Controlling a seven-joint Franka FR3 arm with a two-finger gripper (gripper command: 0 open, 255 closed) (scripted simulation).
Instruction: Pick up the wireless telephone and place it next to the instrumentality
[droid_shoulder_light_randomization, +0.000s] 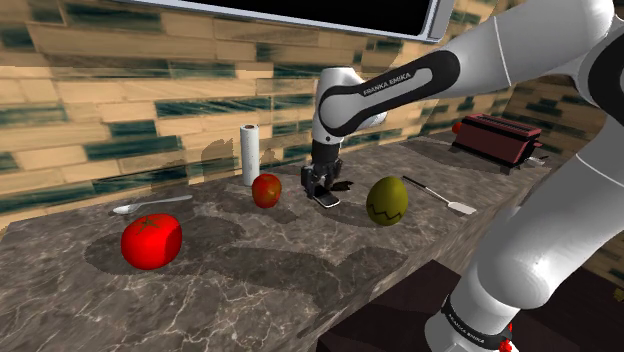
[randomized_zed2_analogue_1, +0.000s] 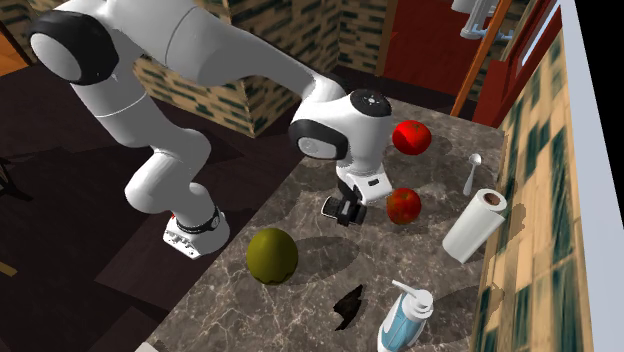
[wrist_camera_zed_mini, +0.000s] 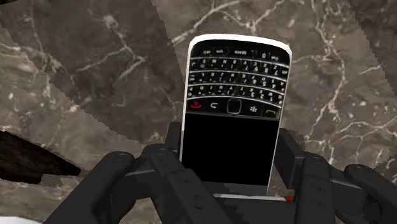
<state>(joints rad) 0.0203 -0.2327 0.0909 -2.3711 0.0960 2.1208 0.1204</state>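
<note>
Hand (wrist_camera_zed_mini: 229, 145) clasping phone (wrist_camera_zed_mini: 236, 76), arm (droid_shoulder_light_randomization: 400, 84) lettered FRANKA EMIKA

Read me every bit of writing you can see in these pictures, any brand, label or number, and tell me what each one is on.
"FRANKA EMIKA": white letters on the black band of the arm, in the shoulder view.
Lettering on the arm's lower ring: too small to read for certain.
Key markings on the phone: blurred, unreadable.
Label on the pump bottle: no legible text.
</note>
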